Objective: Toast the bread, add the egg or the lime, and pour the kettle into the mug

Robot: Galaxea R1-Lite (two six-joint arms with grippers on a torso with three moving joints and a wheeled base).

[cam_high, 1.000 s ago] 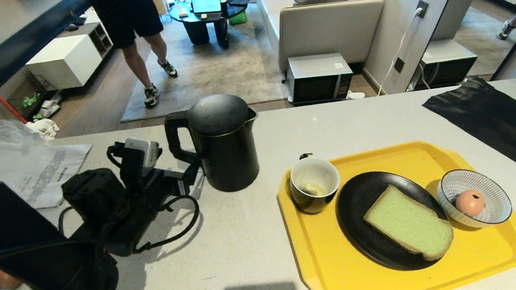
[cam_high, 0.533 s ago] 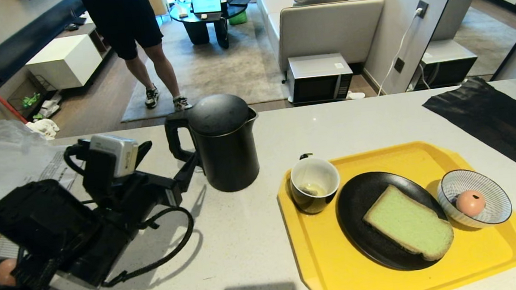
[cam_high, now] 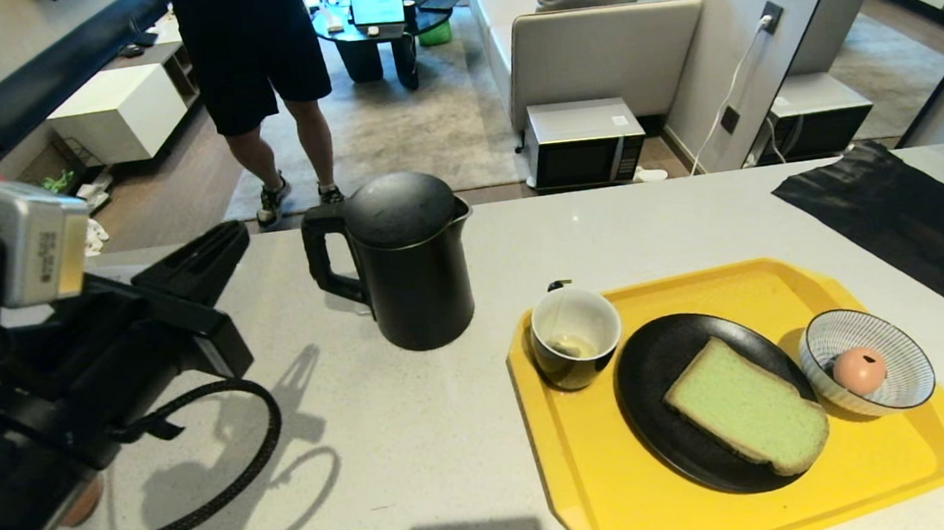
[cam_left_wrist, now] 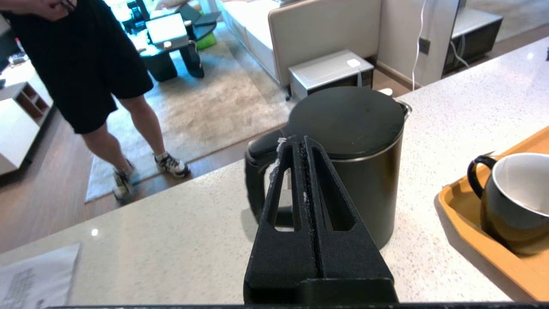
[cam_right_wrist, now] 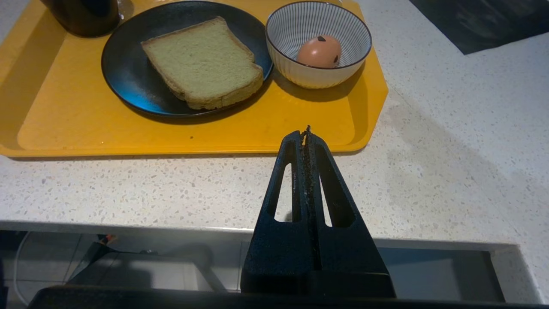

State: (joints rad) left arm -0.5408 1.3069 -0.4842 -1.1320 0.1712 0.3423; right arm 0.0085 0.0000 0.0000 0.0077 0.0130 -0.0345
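Observation:
The black kettle stands on the counter with its handle turned to the left. My left gripper hovers left of that handle, raised off the counter, shut and empty; in the left wrist view the left gripper points at the kettle. On a yellow tray are the black mug, a black plate with the green bread, and a striped bowl holding the pinkish egg. My right gripper is shut and empty at the counter's near edge, short of the tray and the egg.
A black mat lies at the counter's far right. A person stands on the floor beyond the counter. A brown egg shows under my left arm. A microwave sits on the floor behind.
My left gripper has drawn back from the kettle handle, risen to the left and shut with nothing in it. The kettle has stayed put. The person has stayed in about the same spot.

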